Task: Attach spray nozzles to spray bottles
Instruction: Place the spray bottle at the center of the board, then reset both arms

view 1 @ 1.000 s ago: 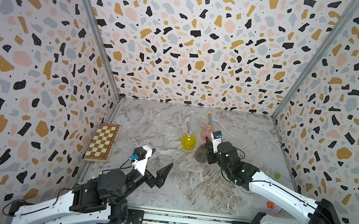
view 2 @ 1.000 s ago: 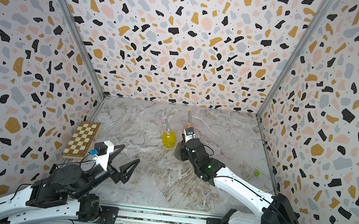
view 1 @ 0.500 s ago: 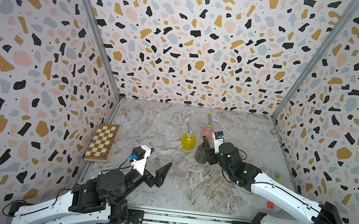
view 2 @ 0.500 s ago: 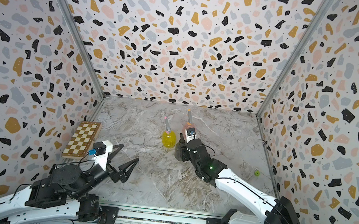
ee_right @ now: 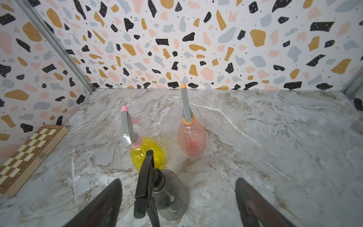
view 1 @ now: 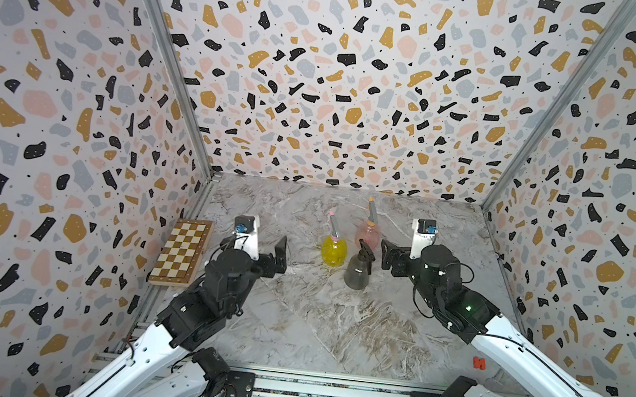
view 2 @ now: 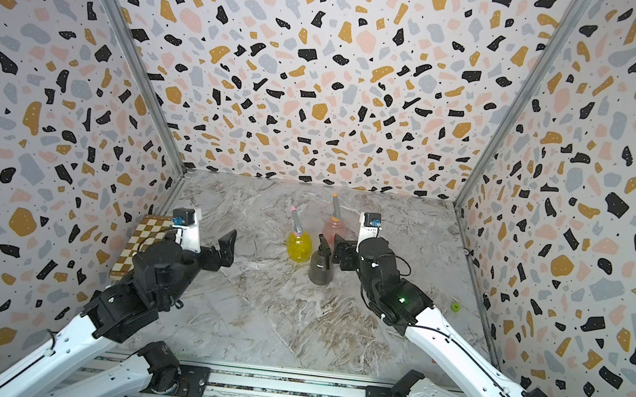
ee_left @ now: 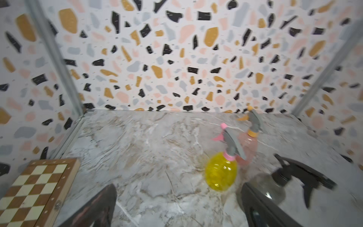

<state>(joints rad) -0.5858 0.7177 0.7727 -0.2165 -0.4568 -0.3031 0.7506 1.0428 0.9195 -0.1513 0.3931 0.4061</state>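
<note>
**Three bottles upright, nozzles on, both grippers released**

The grey bottle (view 1: 356, 276) stands upright mid-table (view 1: 313, 322). Its black nozzle (view 1: 367, 251) points toward the right gripper (view 1: 391, 258), which is spread wide just beside it and holds nothing. Behind it stand the yellow bottle (view 1: 333, 251) and pink bottle (view 1: 365, 235). Their pink-tipped nozzle (view 1: 332, 226) and orange-tipped nozzle (view 1: 371, 212) slant up toward the back wall. The left gripper (view 1: 278, 254) gapes empty, well apart.

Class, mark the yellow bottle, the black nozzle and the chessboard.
yellow bottle (view 1: 334, 251), in a top view, on its round belly.
black nozzle (ee_right: 146, 176), right wrist view, on its head.
chessboard (view 1: 181, 252), in a top view, mid-board.
</note>
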